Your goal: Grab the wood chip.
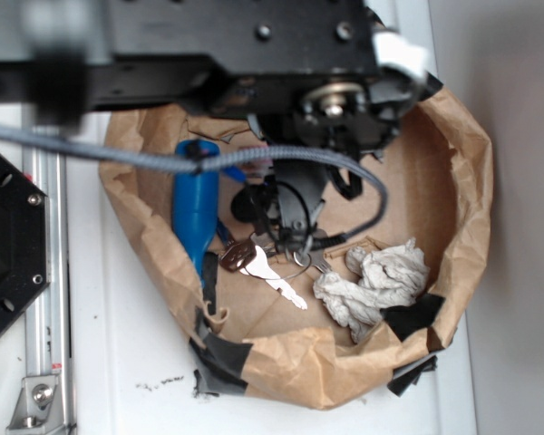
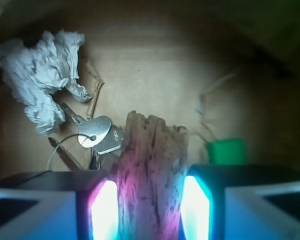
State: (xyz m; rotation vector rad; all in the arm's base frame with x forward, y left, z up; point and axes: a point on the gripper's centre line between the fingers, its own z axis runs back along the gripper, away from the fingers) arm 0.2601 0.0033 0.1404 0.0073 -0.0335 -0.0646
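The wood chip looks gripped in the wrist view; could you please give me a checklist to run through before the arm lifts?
1. Wood chip between the hand pads: ok.
2. Chip centred in the grip: ok.
3. Pads pressing firmly on it: cannot tell.
4. Keys apart from the chip: cannot tell; they lie close at its left edge.
5. Crumpled tissue away from the chip: ok.
6. Green block untouched: ok.

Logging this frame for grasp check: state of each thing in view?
gripper: shut on wood chip
wood chip: upright between the fingers
keys: flat on bin floor
crumpled tissue: loose on floor
green block: on floor, untouched
blue tool: lying in paper bin
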